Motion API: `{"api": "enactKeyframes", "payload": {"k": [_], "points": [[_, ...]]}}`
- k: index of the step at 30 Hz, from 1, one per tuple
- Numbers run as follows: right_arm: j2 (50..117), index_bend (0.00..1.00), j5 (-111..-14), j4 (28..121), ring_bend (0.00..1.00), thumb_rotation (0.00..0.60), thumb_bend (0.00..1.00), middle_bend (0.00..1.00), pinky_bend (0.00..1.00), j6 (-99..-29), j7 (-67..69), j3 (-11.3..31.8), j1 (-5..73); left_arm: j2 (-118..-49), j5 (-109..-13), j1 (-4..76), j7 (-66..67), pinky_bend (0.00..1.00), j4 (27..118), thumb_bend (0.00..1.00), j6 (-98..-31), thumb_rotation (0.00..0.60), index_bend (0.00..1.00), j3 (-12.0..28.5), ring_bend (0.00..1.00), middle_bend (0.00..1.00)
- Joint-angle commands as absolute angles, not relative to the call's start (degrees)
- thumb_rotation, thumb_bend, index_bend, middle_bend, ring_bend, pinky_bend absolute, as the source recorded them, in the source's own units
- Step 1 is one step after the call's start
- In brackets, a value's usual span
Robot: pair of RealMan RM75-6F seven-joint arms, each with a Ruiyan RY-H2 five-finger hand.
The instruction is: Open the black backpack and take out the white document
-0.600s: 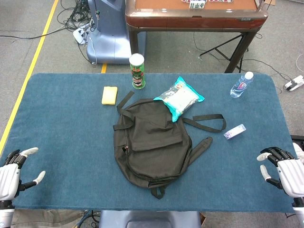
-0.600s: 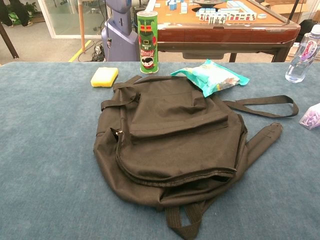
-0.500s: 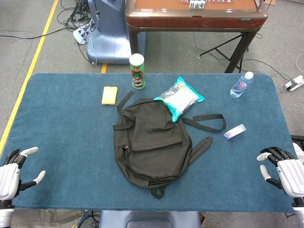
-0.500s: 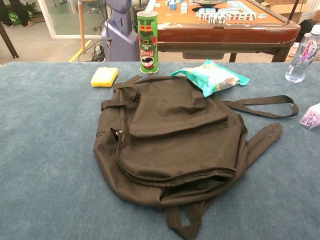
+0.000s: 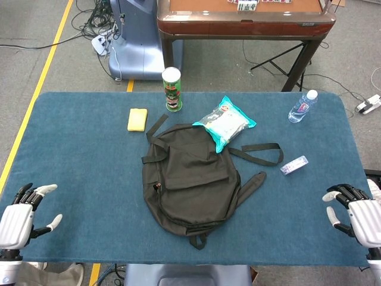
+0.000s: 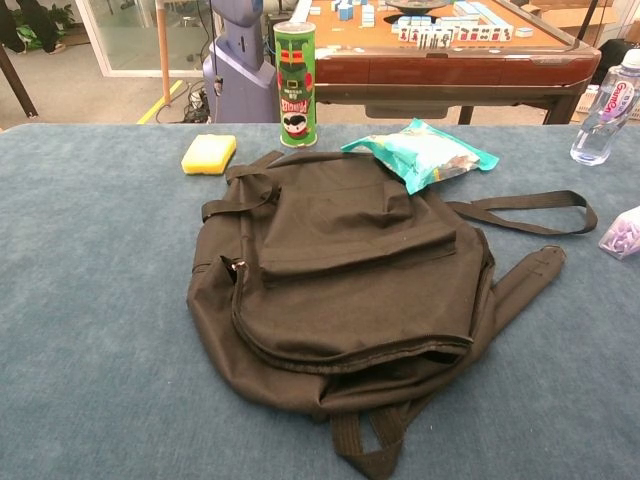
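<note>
the left hand [image 5: 16, 221] sits at the near left corner of the table [image 5: 77, 173], fingers spread apart and holding nothing, well apart from everything else. further along, a yellow sponge [image 5: 137, 119] and a green can [image 5: 172, 89] stand toward the far side, and the black backpack [image 5: 189, 179] lies flat in the middle, its zipper partly open, its straps trailing off to the right. a teal snack bag [image 5: 225, 123] rests partly on the backpack's far right corner; beyond it are a water bottle [image 5: 302, 106] and a small clear packet [image 5: 294, 165]. the right hand [image 5: 357, 215] is at the near right corner, fingers loosely apart and empty too. nothing is started yet, so the step in hand looks like the reach — probably best to bring one hand in to pin the fabric while the other finds the zipper pull, since a soft bag will likely slide or bunch if tugged alone. the pull itself is hard to pick out; a small metal glint on the backpack's left edge may be it. the white document is not visible at all — presumably inside. the chest view shows neither hand, and both forearms are cut off in the head view.
</note>
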State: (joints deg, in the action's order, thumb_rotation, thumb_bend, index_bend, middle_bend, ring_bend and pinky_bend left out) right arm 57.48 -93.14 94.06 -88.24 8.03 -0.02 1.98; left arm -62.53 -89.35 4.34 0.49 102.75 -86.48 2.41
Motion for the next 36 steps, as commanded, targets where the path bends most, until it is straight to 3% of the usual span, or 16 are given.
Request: {"api": "enactKeyframes", "payload": {"k": [1, 17, 26, 36], "points": [[57.3, 0.43, -92.9, 94.1, 0.22, 0.600, 0.41, 0.33, 0.31, -88.3, 7.9, 0.2, 2.0, -61.9, -89.8, 5.4, -0.4, 0.08, 103.4, 0.27, -84.9, 0.600, 0.29, 2.2, 0.24, 0.27], [55.7, 0.43, -90.6, 94.8, 0.22, 0.600, 0.41, 0.33, 0.31, -88.1, 7.7, 2.2, 2.8, -63.0, -100.5, 19.3, -7.4, 0.07, 105.5, 0.26, -69.6, 0.600, 0.28, 1.6, 0.23, 0.27], [55.9, 0.43, -89.6, 94.5, 0.22, 0.600, 0.41, 0.33, 0.31, -87.0, 7.6, 2.4, 3.1, -70.9, -103.1, 28.1, -6.3, 0.07, 104.5, 0.26, -60.9, 0.600, 0.27, 2.1, 0.22, 0.27], [56.1, 0.43, -88.9, 94.4, 0.22, 0.600, 0.41, 0.32, 0.31, -85.9, 7.4, 2.6, 3.5, -83.6, -98.4, 35.1, 1.8, 0.07, 101.1, 0.26, -53.0, 0.591, 0.27, 4.6, 0.21, 0.27]]}}
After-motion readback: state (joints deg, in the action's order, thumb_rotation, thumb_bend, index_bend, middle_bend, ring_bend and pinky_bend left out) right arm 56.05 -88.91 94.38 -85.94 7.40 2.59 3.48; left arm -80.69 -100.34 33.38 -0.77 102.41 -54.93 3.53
